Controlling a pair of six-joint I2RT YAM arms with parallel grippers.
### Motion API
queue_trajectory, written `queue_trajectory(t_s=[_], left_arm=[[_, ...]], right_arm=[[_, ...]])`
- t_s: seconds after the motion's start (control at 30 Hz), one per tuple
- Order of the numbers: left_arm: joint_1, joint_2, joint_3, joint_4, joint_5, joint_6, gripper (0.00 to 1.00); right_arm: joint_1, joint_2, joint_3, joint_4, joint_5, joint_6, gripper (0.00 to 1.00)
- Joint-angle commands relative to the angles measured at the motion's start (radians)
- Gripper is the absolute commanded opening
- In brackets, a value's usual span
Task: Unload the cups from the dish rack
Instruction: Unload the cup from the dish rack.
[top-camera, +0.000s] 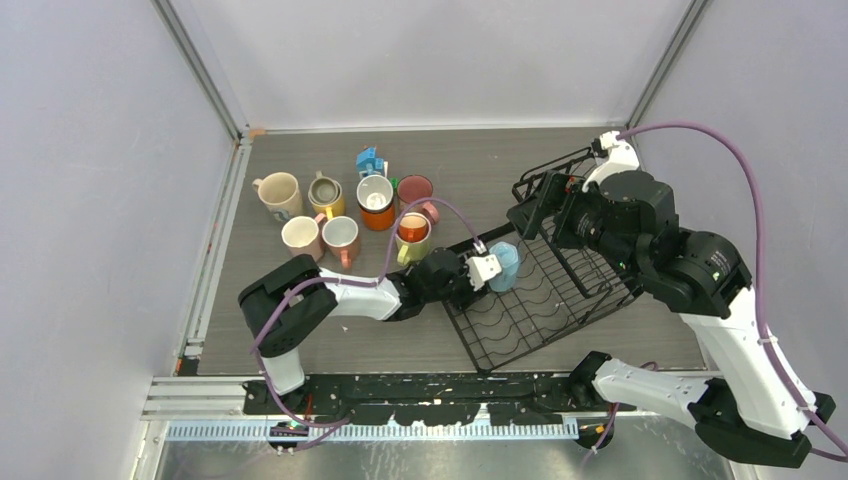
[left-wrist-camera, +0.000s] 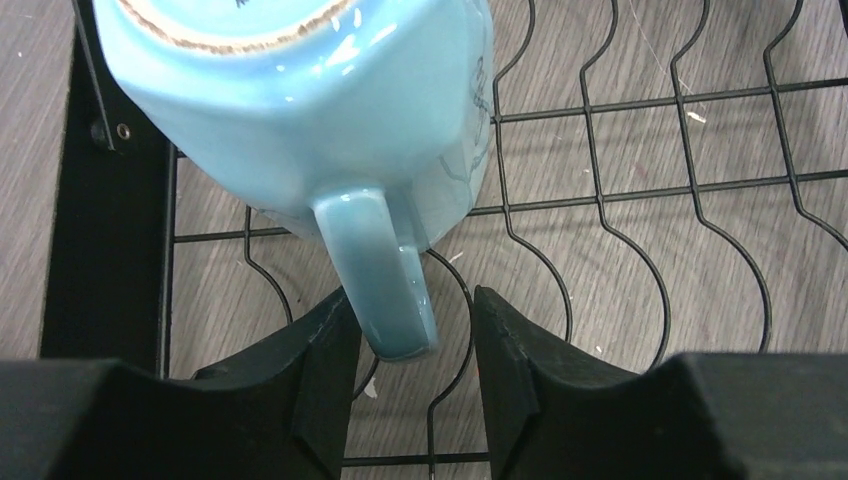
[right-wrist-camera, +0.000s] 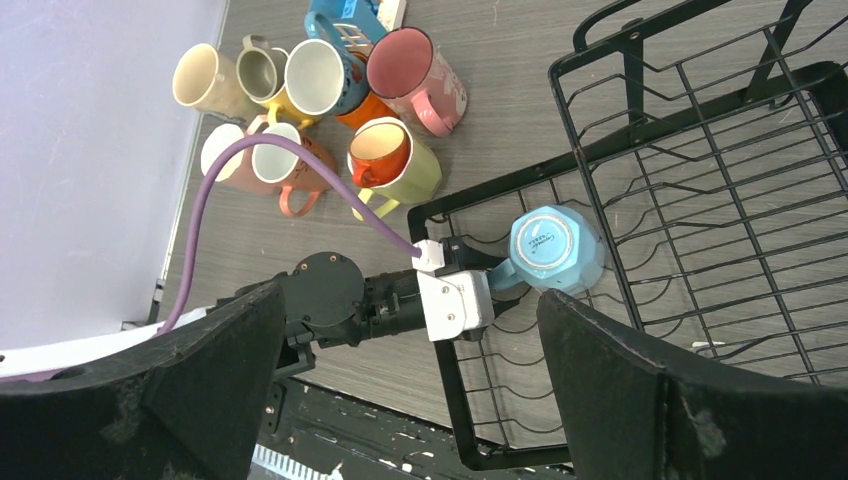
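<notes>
Looking at the top view, one blue cup (top-camera: 505, 266) sits upside down at the dish rack's (top-camera: 545, 315) 9 o'clock edge, with the left gripper (top-camera: 487, 268) right at it. Other cups (top-camera: 345, 215) crowd the surface (top-camera: 480, 160) around 10 o'clock, next to a toy house (top-camera: 371, 161).

Left wrist view: jaws parted either side of the handle (left-wrist-camera: 380, 280), not squeezing it. My guess is this is the grab step, so next they need to close and lift clear of the wires.

Right wrist view: right gripper (right-wrist-camera: 410, 330) hovers over the rack, jaws wide apart and empty. That cup crowd leaves plenty of landing room.
</notes>
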Motion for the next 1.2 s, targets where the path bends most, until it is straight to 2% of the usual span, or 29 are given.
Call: queue_trajectory(t_s=[0.0, 0.37, 0.67, 1.0, 1.1, 1.17], left_arm=[[-0.002, -0.024, 0.045, -0.023, 0.024, 0.013, 0.48], [0.022, 0.045, 0.208, -0.197, 0.096, 0.037, 0.47], [0.025, 0.079, 0.259, -0.286, 0.121, 0.061, 0.43], [0.029, 0.104, 0.294, -0.31, 0.135, 0.073, 0.39], [0.03, 0.118, 0.31, -0.32, 0.139, 0.077, 0.33], [0.032, 0.127, 0.32, -0.323, 0.142, 0.077, 0.25]], right_arm=[[0.002, -0.022, 0.0, 0.042, 0.005, 0.01, 1.0], [0.002, -0.041, 0.0, 0.023, 0.012, 0.01, 1.0], [0.001, -0.041, -0.001, 0.021, 0.013, 0.009, 1.0], [0.002, -0.043, -0.006, 0.022, 0.015, 0.01, 1.0], [0.002, -0.044, -0.004, 0.018, 0.017, 0.01, 1.0], [0.002, -0.043, -0.004, 0.016, 0.018, 0.01, 1.0]])
